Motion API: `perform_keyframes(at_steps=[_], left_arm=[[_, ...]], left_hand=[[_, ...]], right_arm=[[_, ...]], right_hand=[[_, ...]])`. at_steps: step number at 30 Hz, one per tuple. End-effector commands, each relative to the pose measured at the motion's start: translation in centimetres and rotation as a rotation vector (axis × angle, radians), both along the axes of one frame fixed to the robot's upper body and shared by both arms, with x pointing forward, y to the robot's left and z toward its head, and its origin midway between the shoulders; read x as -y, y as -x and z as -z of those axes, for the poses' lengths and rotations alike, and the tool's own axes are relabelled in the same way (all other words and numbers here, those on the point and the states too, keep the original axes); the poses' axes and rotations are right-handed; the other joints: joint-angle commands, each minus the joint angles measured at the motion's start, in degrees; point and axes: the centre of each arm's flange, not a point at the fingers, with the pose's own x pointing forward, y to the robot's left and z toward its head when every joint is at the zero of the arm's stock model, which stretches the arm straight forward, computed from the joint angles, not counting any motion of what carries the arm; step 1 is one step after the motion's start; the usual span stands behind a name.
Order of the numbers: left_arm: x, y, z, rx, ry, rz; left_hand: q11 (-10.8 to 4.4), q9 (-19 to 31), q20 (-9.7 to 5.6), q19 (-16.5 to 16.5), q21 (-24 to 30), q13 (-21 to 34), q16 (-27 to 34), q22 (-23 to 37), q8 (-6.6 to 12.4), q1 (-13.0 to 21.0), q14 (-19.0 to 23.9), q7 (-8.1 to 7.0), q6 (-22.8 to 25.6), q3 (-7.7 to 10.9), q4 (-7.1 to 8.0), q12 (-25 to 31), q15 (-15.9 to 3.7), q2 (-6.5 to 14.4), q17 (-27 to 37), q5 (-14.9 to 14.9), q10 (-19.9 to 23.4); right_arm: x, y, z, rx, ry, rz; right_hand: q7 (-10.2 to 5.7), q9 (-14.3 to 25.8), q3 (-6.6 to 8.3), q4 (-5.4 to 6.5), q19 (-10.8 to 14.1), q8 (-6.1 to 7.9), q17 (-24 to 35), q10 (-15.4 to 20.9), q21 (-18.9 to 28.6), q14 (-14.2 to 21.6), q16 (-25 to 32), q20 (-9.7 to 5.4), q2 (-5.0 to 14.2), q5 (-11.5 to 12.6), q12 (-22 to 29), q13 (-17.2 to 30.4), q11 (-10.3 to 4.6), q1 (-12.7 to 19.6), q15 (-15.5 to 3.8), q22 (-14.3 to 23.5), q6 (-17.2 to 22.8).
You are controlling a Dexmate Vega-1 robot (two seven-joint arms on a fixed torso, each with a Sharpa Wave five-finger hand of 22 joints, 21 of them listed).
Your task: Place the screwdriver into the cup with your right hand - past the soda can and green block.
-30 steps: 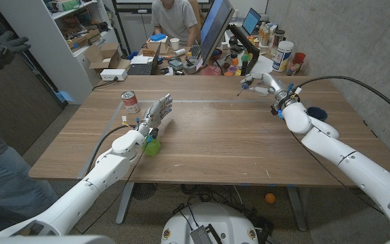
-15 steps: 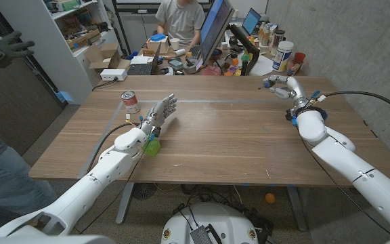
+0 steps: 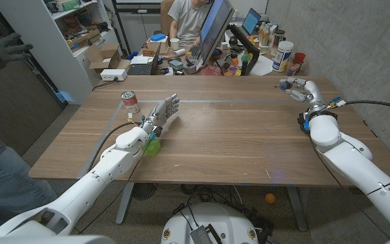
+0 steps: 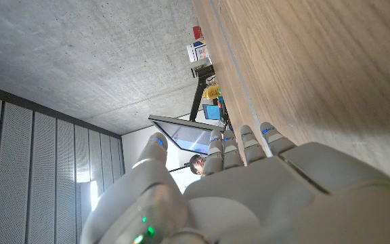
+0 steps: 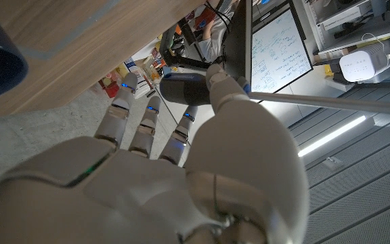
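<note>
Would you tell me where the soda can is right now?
In the head view, the soda can stands on the table's far left part, just beyond the left hand.

From the head camera you look down over the wooden counter (image 3: 235,135), both arms entering from the bottom corners, with a cluttered desk and a seated person (image 3: 193,17) beyond the far edge. The left wrist camera sits close behind the left robot hand (image 4: 249,190) — its palm takes up the lower frame, the view turned so the counter's wood runs up one side and the concrete wall the other. The right wrist camera rides just as near the right robot hand (image 5: 161,169), the counter's underside-looking edge above. All three views share the monitor (image 3: 212,30) and the person behind it.
</note>
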Motion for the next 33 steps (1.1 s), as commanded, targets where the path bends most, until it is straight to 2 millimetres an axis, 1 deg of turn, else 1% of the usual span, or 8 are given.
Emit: perform_keyframes(at_steps=[1, 4, 7, 9, 10, 16, 24, 33], left_arm=[[0.2, -0.3, -0.1, 0.0, -0.006, 0.017], [0.2, -0.3, -0.1, -0.001, -0.008, 0.02], [0.3, -0.4, 0.0, -0.004, -0.01, 0.023], [0.3, -0.4, 0.0, -0.005, -0.011, 0.025], [0.3, -0.4, 0.1, -0.006, -0.012, 0.026], [0.5, -0.6, 0.1, -0.01, -0.018, 0.034], [0.7, -0.8, 0.2, -0.015, -0.022, 0.042], [0.6, -0.6, 0.4, -0.015, -0.016, 0.039]], left_hand=[[-0.27, 0.2, 0.16, -0.2, 0.1, 0.1, 0.2, 0.1, 0.21, -0.6, -0.3, -0.07, 0.1, 0.17, -0.31, 0.5, 0.18, 0.0, 0.3, 0.3, 0.0], [-0.06, 0.2, 0.18, -0.3, 0.1, 0.1, 0.2, 0.1, 0.21, -0.6, -0.3, -0.09, 0.1, 0.18, -0.32, 0.5, 0.15, 0.0, 0.3, 0.3, 0.0], [-0.12, 0.2, 0.17, -0.3, 0.1, 0.1, 0.2, 0.1, 0.21, -0.6, -0.4, -0.05, 0.1, 0.19, -0.33, 0.5, 0.19, 0.0, 0.3, 0.3, 0.0], [-0.08, 0.2, 0.17, -0.3, 0.1, 0.1, 0.2, 0.1, 0.22, -0.6, -0.4, -0.06, 0.1, 0.19, -0.33, 0.5, 0.19, 0.0, 0.3, 0.3, 0.0], [-0.12, 0.2, 0.17, -0.3, 0.1, 0.1, 0.2, 0.1, 0.22, -0.6, -0.4, -0.02, 0.1, 0.2, -0.34, 0.5, 0.21, 0.0, 0.3, 0.3, 0.0], [-0.31, 0.2, 0.17, -0.3, 0.1, 0.1, 0.2, 0.1, 0.23, -0.6, -0.3, -0.04, 0.2, 0.21, -0.35, 0.5, 0.18, 0.0, 0.3, 0.3, 0.0], [-0.09, 0.2, 0.17, -0.4, 0.1, 0.1, 0.2, 0.2, 0.23, -0.6, -0.4, -0.06, 0.2, 0.24, -0.37, 0.5, 0.14, 0.0, 0.3, 0.3, 0.0], [-0.13, 0.2, 0.16, -0.4, 0.1, 0.1, 0.2, 0.1, 0.24, -0.7, -0.4, -0.05, 0.2, 0.28, -0.4, 0.5, 0.14, 0.0, 0.3, 0.3, 0.0]], right_arm=[[2.0, 2.6, 1.1, -0.028, -0.054, 0.066], [2.2, 3.0, 1.2, -0.03, -0.062, 0.083], [2.7, 4.0, 1.4, -0.039, -0.056, 0.102], [3.0, 4.5, 1.5, -0.046, -0.057, 0.115], [3.1, 4.7, 1.6, -0.054, -0.063, 0.122], [4.0, 5.9, 2.0, -0.081, -0.081, 0.141], [4.8, 6.6, 2.0, -0.154, -0.13, 0.096], [6.5, 7.5, 1.5, -0.248, -0.174, 0.031]], right_hand=[[7.53, 0.1, -0.6, 0.11, -0.6, 0.26, -0.1, -0.2, 0.3, -0.5, -0.1, -0.02, 0.53, -0.3, 0.3, 0.0, 0.34, 0.0, 0.33, 0.1, 7.3], [7.54, 0.2, -0.62, 0.08, -0.8, 0.27, -0.1, -0.3, 0.3, -0.6, -0.1, -0.01, 0.55, -0.3, 0.3, 0.0, 0.39, 0.1, 0.36, 0.1, 7.3], [7.48, 0.2, -0.69, 0.11, -1.1, 0.3, -0.1, -0.6, 0.3, -0.9, -0.2, 0.0, 0.56, -0.4, 0.3, 0.0, 0.41, 0.0, 0.51, 0.1, 7.2], [7.54, 0.2, -0.71, 0.18, -1.3, 0.32, -0.1, -0.7, 0.3, -1.1, -0.3, 0.0, 0.66, -0.5, 0.3, 0.0, 0.58, 0.0, 0.56, 0.1, 7.2], [7.57, 0.2, -0.72, 0.19, -1.5, 0.34, -0.1, -0.9, 0.3, -1.1, -0.3, 0.0, 0.72, -0.6, 0.3, 0.0, 1.14, 0.0, 0.61, 0.1, 7.1], [7.77, 0.3, -0.67, 0.15, -1.9, 0.33, -0.1, -1.5, 0.3, -1.2, -0.3, -0.01, 0.84, -0.7, 0.2, 0.1, 1.43, 0.1, 0.8, 0.1, 6.8], [8.23, 0.8, -0.51, 0.03, -2.5, 0.71, -0.2, -1.8, 0.3, -1.2, -0.4, -0.01, 0.83, -1.0, 0.3, 0.1, 2.14, 0.2, 1.03, 0.1, 6.8], [8.96, 1.5, -0.05, -0.28, -3.5, 1.43, -0.4, -2.4, 0.3, -1.7, -0.7, -0.04, 0.67, -1.4, 0.4, 0.1, 3.14, 0.5, 2.25, 0.1, 6.9]])
